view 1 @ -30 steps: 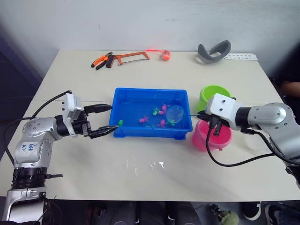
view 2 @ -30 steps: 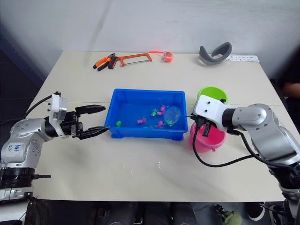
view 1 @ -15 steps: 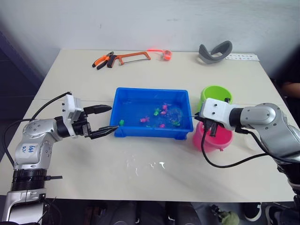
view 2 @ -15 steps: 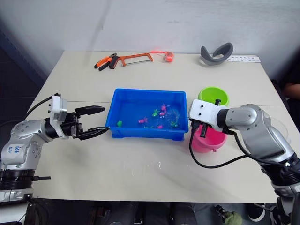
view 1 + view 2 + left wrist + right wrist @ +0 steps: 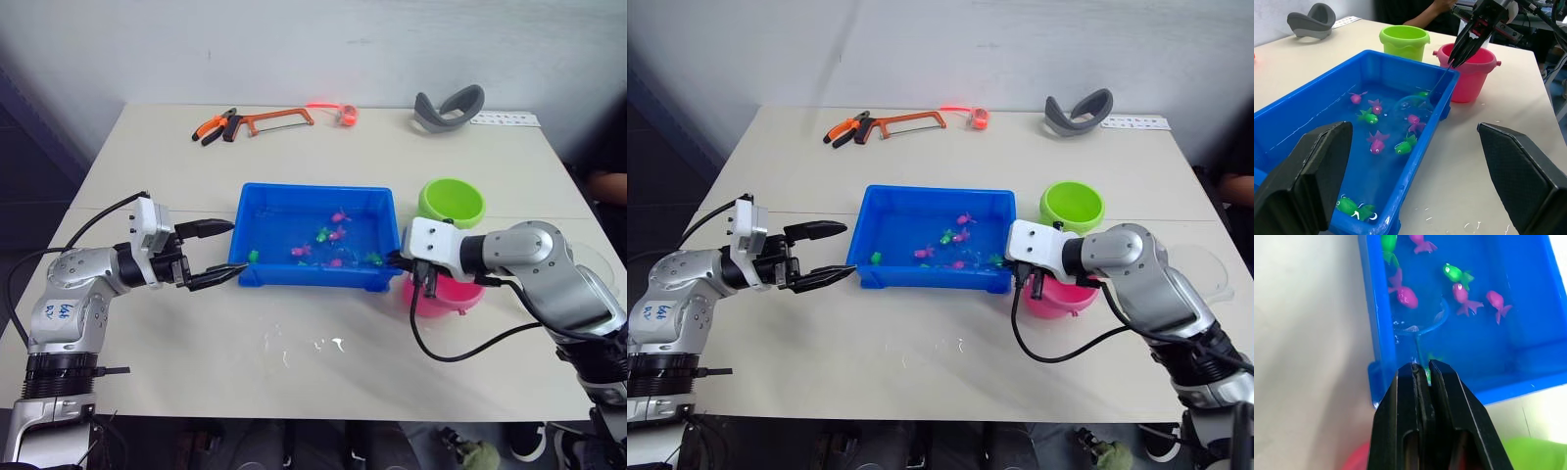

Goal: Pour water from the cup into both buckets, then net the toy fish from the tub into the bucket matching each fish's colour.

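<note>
The blue tub [image 5: 313, 188] holds water and several toy fish, such as a pink one [image 5: 339, 216] and a green one [image 5: 321, 235]. My right gripper [image 5: 396, 260] sits at the tub's right wall, shut on the net's thin handle [image 5: 1418, 350]. The net's hoop [image 5: 1408, 104] lies dipped in the water beside a pink fish [image 5: 1407, 296]. The green bucket [image 5: 451, 201] stands right of the tub. In front of it, the pink bucket [image 5: 460, 297] is partly behind my right arm. The clear cup [image 5: 1207, 264] is at the far right. My left gripper [image 5: 223, 252] hovers open and empty just left of the tub.
A hacksaw [image 5: 274, 120], orange pliers [image 5: 211, 127], a small orange object [image 5: 343, 113] and a grey curved piece [image 5: 448, 106] lie along the table's far edge. Water drops [image 5: 323, 345] dot the table in front of the tub. A person [image 5: 1440, 7] is beyond the table.
My right gripper has moved left and down to the tub's right wall, sinking the net's hoop from above the water into it. The left arm has stayed still.
</note>
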You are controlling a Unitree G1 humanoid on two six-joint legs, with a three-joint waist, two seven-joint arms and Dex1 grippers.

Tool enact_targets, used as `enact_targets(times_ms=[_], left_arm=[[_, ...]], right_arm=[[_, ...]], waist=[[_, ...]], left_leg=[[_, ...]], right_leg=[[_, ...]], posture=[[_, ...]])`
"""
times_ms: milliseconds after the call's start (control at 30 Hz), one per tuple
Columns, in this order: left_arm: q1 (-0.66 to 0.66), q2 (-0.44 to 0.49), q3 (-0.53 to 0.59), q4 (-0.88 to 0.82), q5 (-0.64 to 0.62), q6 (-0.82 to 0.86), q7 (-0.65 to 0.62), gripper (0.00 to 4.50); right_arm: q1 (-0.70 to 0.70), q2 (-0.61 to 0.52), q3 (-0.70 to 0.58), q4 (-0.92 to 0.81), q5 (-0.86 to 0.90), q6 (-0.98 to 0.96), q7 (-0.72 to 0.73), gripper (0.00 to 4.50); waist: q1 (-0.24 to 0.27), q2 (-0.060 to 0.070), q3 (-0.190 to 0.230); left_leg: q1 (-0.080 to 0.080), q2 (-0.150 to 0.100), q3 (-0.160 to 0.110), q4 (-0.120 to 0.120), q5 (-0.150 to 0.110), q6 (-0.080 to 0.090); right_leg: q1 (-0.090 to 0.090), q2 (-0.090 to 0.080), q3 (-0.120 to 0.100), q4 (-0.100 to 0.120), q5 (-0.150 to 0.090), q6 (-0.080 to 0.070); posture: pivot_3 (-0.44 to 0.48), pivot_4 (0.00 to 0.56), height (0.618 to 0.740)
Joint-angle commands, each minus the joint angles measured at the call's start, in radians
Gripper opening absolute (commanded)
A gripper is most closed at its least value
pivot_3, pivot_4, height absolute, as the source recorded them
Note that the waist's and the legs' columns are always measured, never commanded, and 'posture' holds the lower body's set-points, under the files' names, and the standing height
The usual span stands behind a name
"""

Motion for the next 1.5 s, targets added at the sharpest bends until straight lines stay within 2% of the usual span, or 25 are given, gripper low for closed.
enact_targets(times_ms=[33, 300, 600, 867, 1000, 1167, 1333, 1500], left_arm=[[0.002, 0.013, 0.006, -0.036, -0.008, -0.011, -0.007, 4.44], [-0.033, 0.031, 0.001, -0.018, -0.015, -0.005, -0.047, 4.44], [-0.098, 0.05, -0.012, -0.004, -0.037, 0.031, -0.13, 4.44], [-0.165, 0.001, -0.039, 0.042, -0.024, 0.025, -0.13, 4.44], [-0.19, -0.034, -0.061, 0.046, -0.025, 0.031, -0.119, 4.44], [-0.23, -0.099, -0.101, 0.067, -0.019, 0.017, -0.109, 4.44], [-0.289, -0.163, -0.176, 0.062, 0.005, 0.049, -0.085, 4.44], [-0.408, -0.228, -0.258, 0.077, 0.043, 0.111, -0.035, 4.44]], right_arm=[[-0.031, 0.023, -0.037, 0.014, 0.04, 0.036, 0.011, 0.0], [-0.048, 0.08, -0.117, 0.077, 0.152, 0.164, 0.007, 0.0], [-0.009, 0.059, -0.255, 0.063, 0.318, 0.284, 0.026, 0.0], [0.085, 0.042, -0.384, 0.03, 0.398, 0.23, 0.019, 0.0], [0.155, 0.022, -0.474, -0.024, 0.438, 0.242, 0.001, 0.0], [0.301, -0.012, -0.713, -0.168, 0.513, 0.313, -0.032, 0.0], [0.5, -0.019, -0.96, -0.303, 0.514, 0.358, -0.032, 0.0], [0.703, 0.014, -1.115, -0.42, 0.489, 0.321, -0.033, 0.0]], waist=[[0.0, 0.0, 0.0], [0.001, 0.0, 0.0], [0.0, 0.0, 0.0], [0.002, 0.0, 0.0], [0.004, 0.0, 0.0], [0.004, 0.0, 0.0], [0.009, 0.0, 0.0], [0.012, 0.0, 0.0]], left_leg=[[0.0, 0.0, 0.0, 0.0, 0.0, 0.0], [0.0, 0.0, 0.0, 0.0, 0.0, 0.0], [0.0, 0.0, 0.0, 0.0, 0.0, 0.0], [0.0, 0.0, 0.0, 0.0, 0.0, 0.0], [0.0, 0.0, 0.0, 0.0, 0.0, 0.0], [0.0, 0.0, 0.0, 0.0, 0.0, 0.0], [0.0, -0.001, 0.0, 0.001, 0.0, 0.001], [0.0, -0.001, 0.0, 0.001, 0.001, 0.001]], right_leg=[[0.0, 0.0, 0.0, 0.0, 0.0, 0.0], [0.0, 0.0, 0.0, 0.0, 0.0, 0.0], [0.0, 0.001, 0.0, 0.001, 0.0, 0.0], [0.0, 0.001, 0.0, 0.001, 0.0, 0.0], [0.0, 0.001, 0.0, 0.001, 0.0, 0.0], [0.0, 0.001, 0.0, 0.001, 0.0, 0.0], [0.0, 0.001, 0.0, 0.001, 0.0, 0.0], [0.001, 0.001, 0.0, 0.002, 0.0, 0.0]], posture=[[0.0, 0.15, 0.74], [0.0, 0.15, 0.74], [0.0, 0.15, 0.74], [0.0, 0.15, 0.74], [0.0, 0.15, 0.74], [0.0, 0.15, 0.74], [0.0, 0.15, 0.74], [0.0, 0.15, 0.74]])
